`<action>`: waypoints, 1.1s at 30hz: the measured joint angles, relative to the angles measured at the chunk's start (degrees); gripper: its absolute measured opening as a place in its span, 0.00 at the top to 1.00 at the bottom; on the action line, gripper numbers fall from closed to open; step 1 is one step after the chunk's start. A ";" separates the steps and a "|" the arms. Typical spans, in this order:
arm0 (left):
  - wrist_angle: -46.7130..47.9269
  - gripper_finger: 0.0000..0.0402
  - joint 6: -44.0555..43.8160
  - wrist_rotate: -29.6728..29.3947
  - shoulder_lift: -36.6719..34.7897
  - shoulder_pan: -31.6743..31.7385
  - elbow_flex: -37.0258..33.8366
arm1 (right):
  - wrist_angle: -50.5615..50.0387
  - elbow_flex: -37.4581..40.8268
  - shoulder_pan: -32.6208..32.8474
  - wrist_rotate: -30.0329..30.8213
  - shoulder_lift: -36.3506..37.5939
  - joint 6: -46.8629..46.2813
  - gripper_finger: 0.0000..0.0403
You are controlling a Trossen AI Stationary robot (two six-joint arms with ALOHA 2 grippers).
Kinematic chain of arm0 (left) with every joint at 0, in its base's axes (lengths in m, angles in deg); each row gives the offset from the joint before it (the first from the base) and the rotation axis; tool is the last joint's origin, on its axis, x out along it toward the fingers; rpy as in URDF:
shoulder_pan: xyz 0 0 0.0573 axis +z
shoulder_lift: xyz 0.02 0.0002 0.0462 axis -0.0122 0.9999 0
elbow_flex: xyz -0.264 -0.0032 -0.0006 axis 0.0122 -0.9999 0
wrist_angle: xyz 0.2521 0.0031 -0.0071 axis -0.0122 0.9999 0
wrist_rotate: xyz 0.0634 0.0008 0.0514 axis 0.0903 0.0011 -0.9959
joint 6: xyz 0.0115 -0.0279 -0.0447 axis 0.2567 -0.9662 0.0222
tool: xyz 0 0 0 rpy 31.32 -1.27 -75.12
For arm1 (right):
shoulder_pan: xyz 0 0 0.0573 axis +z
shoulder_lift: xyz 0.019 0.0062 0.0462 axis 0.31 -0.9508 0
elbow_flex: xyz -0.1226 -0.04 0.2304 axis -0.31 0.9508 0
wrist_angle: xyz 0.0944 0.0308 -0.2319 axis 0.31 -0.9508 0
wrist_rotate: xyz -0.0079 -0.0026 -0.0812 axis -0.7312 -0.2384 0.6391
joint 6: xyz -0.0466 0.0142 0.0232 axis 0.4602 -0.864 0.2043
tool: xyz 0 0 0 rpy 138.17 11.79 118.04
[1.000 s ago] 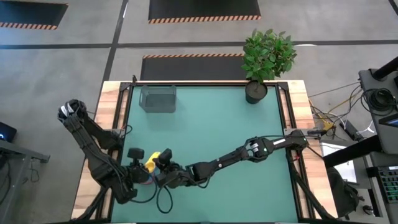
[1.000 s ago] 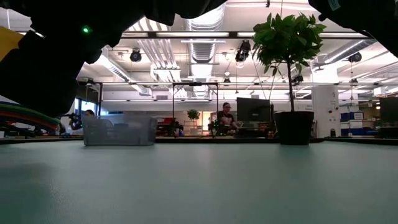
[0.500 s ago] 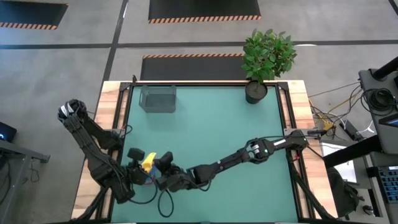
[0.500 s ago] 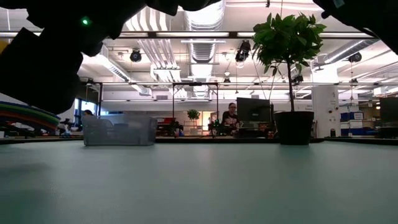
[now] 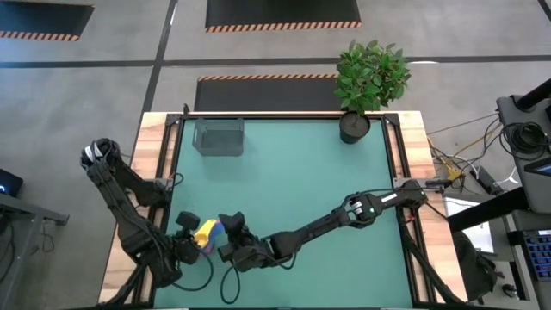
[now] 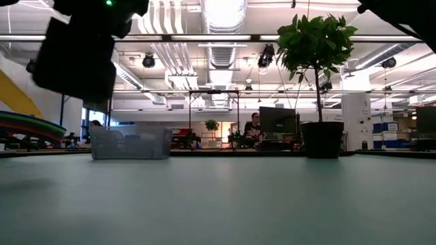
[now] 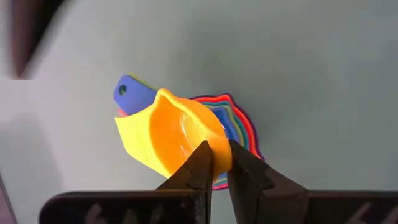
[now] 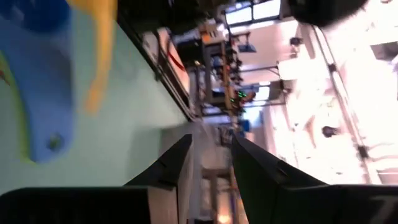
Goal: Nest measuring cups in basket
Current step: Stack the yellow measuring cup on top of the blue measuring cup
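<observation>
i have the left hand [image 7: 216, 163] pinching the rim of the yellow plastic measuring cup [image 7: 166, 138] atop the nested colourful stack, lower left of the desk [image 5: 293, 181], right hand [image 8: 211, 163] slightly spread beside it, so i'd lift slowly toward the grey see-through basket [image 5: 219, 136] upper left.

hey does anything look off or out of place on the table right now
Mostly one thing: the basket sits at the table's far edge with no cups visible inside, while the nested measuring cups hang pinched by the yellow cup's rim in the left end effector, near the front-left corner.
</observation>
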 joint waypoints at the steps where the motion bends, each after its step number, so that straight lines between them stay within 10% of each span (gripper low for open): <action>1: -0.06 0.96 0.00 0.00 0.42 -0.36 0.00 | 0.00 0.00 -0.05 0.99 0.16 1.07 0.76; 11: 1.86 0.96 1.33 -0.95 6.38 -2.62 0.45 | -21.12 -0.01 -1.74 4.09 7.36 -11.44 0.82; 23: 4.61 0.96 4.09 -3.82 9.92 -3.20 4.67 | -74.03 0.37 -4.98 -1.91 24.21 -72.76 0.88; 33: 14.80 0.97 5.62 -11.96 15.79 -6.04 10.30 | -81.76 0.69 -3.24 -2.99 27.78 -87.44 0.88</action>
